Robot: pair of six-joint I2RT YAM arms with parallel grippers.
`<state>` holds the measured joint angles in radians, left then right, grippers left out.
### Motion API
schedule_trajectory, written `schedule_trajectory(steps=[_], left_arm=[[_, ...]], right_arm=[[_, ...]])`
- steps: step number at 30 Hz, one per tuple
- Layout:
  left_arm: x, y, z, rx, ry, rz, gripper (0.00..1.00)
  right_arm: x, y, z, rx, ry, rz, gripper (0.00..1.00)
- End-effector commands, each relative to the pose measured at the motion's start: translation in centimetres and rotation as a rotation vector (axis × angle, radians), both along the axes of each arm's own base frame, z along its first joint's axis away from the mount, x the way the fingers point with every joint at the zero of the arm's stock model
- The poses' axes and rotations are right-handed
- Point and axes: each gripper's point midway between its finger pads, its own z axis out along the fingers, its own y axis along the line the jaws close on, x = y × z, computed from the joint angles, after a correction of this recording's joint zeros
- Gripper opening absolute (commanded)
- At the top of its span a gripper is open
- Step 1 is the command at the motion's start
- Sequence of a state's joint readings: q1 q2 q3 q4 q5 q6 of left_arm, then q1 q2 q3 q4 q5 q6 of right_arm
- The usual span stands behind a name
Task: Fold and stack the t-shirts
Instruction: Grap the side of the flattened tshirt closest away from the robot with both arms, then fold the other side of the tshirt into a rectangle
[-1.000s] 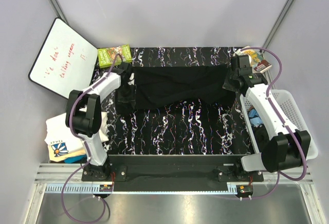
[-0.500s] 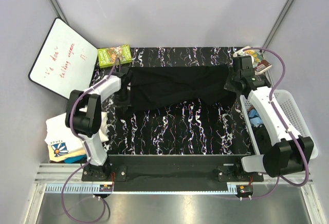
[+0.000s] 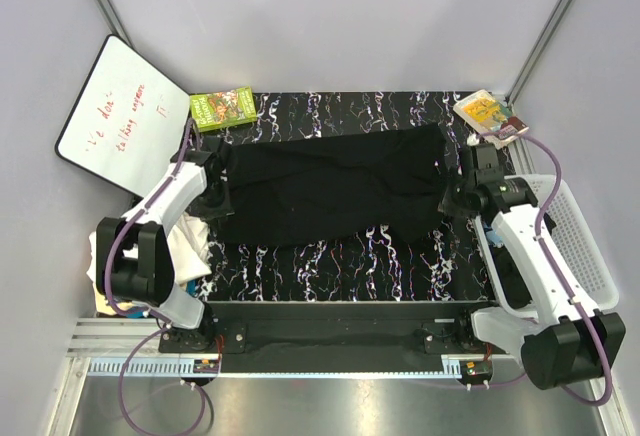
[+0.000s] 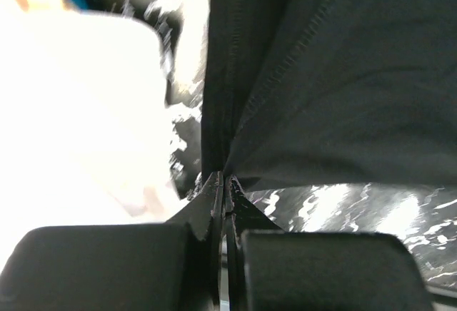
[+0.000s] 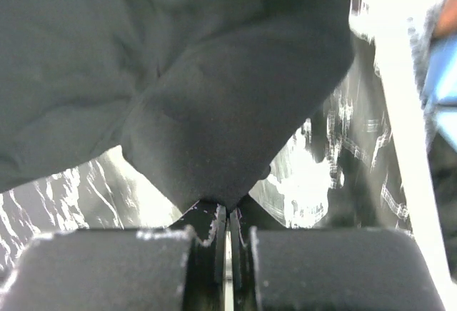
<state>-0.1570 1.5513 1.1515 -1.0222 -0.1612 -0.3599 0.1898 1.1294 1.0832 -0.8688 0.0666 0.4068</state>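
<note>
A plain black t-shirt is stretched across the black marbled table. My left gripper is shut on its left edge; the left wrist view shows the cloth pinched at my fingertips. My right gripper is shut on its right edge; the right wrist view shows the cloth bunched into my fingertips. A white t-shirt lies off the table's left side, partly hidden by my left arm. Blue cloth lies in the basket.
A white slatted basket stands at the right edge under my right arm. A whiteboard leans at the far left. A green box and a colourful packet lie at the table's far corners.
Both grippers moved toward the near edge and the left one also outward, pulling the black t-shirt with them. It went from bunched at the far side to spread flatter and wider.
</note>
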Motion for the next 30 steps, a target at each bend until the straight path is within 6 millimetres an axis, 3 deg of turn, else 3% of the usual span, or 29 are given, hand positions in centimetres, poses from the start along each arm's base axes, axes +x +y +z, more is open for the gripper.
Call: schedule_trajectory(steps=[1,3,7,9,12,17,21,26,28,29,30], left_arm=[[-1.7,1.0,0.8,-0.013,0.005,0.057,0.0],[-2.1,1.1,0.8,-0.03,0.015,0.07,0.0],[-2.4,1.3,0.4,-0.051,0.046,0.097,0.0],[-2.1,1.3,0.6,-0.059,0.043,0.102,0.0],[-1.0,1.2,1.8,-0.07,0.008,0.106,0.0],[1.5,0.9,3.9,-0.097,-0.069,0.115,0.0],[3.4,0.5,4.6,-0.144,-0.095,0.135,0.0],[6.3,0.8,4.1,-0.175,-0.089,0.189,0.0],[7.6,0.5,4.0,-0.206,-0.09,0.208,0.0],[8.1,0.3,3.2,-0.217,-0.067,0.211,0.0],[8.6,1.0,3.0,-0.225,-0.069,0.241,0.0]], right_arm=[[-5.7,0.5,-3.4,0.07,0.209,-0.049,0.0],[-7.3,1.1,-4.6,0.106,0.269,-0.05,0.0],[-8.2,0.5,-5.2,0.07,0.366,-0.102,0.0],[-8.8,0.4,-6.5,0.05,0.459,-0.109,0.0],[-9.3,0.8,-6.9,0.056,0.515,-0.084,0.0],[-6.4,0.8,-4.6,0.057,0.367,-0.07,0.0],[-3.0,1.2,-3.1,0.051,0.3,-0.035,0.0],[1.7,1.9,-2.3,0.034,0.258,0.008,0.0],[3.4,1.5,-2.8,-0.002,0.256,0.013,0.0],[4.6,1.5,-2.1,-0.006,0.231,0.019,0.0],[5.5,1.2,-2.0,-0.018,0.218,0.023,0.0]])
